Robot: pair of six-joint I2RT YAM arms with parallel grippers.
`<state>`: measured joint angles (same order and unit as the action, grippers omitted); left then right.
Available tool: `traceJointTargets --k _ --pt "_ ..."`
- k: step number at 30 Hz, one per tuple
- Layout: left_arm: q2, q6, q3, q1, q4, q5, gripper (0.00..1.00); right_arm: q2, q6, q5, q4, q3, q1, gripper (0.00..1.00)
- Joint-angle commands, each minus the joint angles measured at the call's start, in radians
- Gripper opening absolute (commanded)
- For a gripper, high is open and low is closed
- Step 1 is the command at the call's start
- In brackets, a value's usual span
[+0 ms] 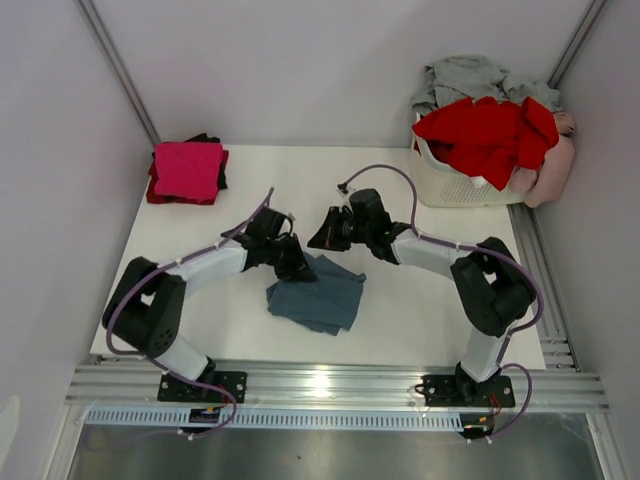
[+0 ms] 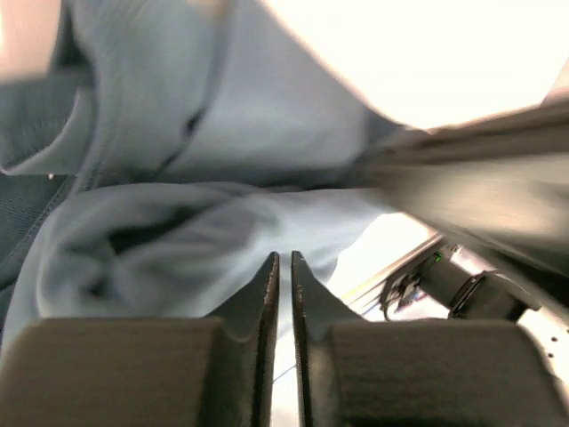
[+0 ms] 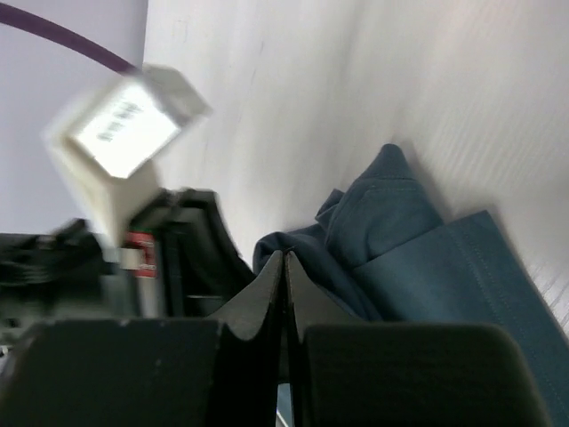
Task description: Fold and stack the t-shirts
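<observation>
Beside the blue tee [image 1: 318,295], left claw [image 2: 284,262] and right claw [image 3: 284,258] are pressed together, visibly gripping nothing; open both, pinch opposite hems, spread it flat.

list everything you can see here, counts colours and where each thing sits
folded cotton t-shirt stack: one pile, magenta on top with black and red edges below, far left of table
rumpled cotton t-shirt: one, slate blue-grey, table centre, between the arms
slatted plastic laundry basket: one, white, far right corner
heaped tees: three seen, red t-shirt, grey t-shirt, pale pink t-shirt, in the basket
table: one, white
left tool: one, black, fingers nearly together, at the blue-grey shirt
right tool: one, black, shut, by that shirt's far edge
</observation>
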<state>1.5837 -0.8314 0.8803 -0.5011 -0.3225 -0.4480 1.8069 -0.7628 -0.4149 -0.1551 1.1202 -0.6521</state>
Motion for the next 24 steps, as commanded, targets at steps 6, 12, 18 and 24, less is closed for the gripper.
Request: traceJointTargets --k 6,12,18,24 --pt "-0.209 0.158 0.129 0.05 -0.095 0.078 0.33 -0.066 0.079 0.018 0.032 -0.007 -0.007 0.06" --pt "-0.154 0.219 0.097 0.131 -0.204 0.12 0.4 -0.11 0.121 0.005 0.061 -0.043 -0.007 0.22" --pt "-0.097 0.258 0.075 0.203 -0.262 0.158 0.81 -0.266 0.163 0.008 0.11 -0.126 -0.007 0.43" --pt "-0.019 0.31 0.103 0.225 -0.338 0.161 0.95 -0.425 0.197 0.037 0.235 -0.197 -0.007 0.54"
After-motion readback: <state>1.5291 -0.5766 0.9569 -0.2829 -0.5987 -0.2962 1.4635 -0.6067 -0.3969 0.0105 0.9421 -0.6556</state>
